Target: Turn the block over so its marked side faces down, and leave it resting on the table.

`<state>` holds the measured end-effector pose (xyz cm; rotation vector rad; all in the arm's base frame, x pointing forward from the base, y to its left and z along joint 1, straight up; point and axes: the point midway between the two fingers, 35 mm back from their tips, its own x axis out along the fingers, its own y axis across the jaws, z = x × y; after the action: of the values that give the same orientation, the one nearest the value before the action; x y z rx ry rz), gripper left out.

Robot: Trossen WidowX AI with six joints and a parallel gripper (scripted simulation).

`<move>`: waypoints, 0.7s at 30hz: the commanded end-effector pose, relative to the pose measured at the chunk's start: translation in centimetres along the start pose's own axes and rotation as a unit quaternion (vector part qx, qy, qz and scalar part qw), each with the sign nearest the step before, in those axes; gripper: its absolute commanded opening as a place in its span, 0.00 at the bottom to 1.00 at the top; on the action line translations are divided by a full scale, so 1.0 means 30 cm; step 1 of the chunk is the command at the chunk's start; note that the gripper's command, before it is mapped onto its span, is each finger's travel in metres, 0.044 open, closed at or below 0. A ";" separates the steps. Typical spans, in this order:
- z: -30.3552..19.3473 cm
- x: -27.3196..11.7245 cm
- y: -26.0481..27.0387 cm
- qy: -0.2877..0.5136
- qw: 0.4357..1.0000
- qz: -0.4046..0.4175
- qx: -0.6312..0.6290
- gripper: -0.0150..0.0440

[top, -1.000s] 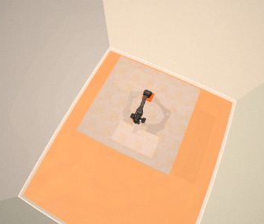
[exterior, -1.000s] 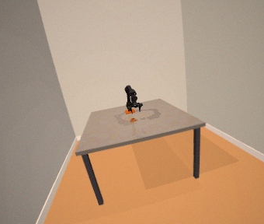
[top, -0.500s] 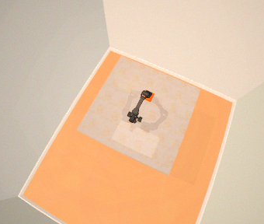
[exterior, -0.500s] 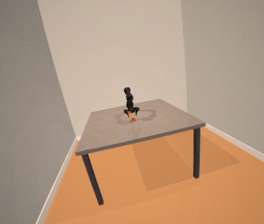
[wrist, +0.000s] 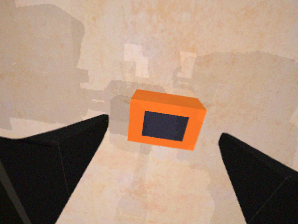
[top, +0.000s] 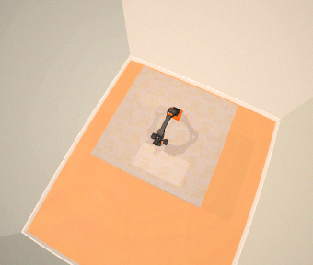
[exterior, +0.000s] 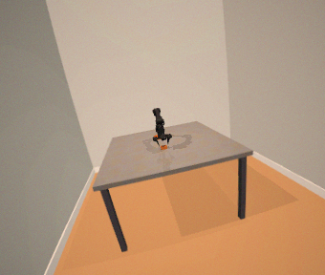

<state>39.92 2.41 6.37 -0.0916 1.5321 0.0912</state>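
Two fingers of the gripper (wrist: 162,150) stand wide apart and empty above the orange block (wrist: 167,120), dark mark seemingly upward, lying between and slightly ahead; descent should centre before closing.

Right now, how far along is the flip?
Done: the open gripper is lined up above the orange block, a finger on either side. In hand: nothing gripped. Left: grasp, turn over and set down, since the dark marked face points up and the block lies on the table.
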 end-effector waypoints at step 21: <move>-0.005 0.082 -0.002 0.002 1.000 -0.002 -0.002 0.71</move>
<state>39.86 2.41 3.97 -0.0919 1.5366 0.0912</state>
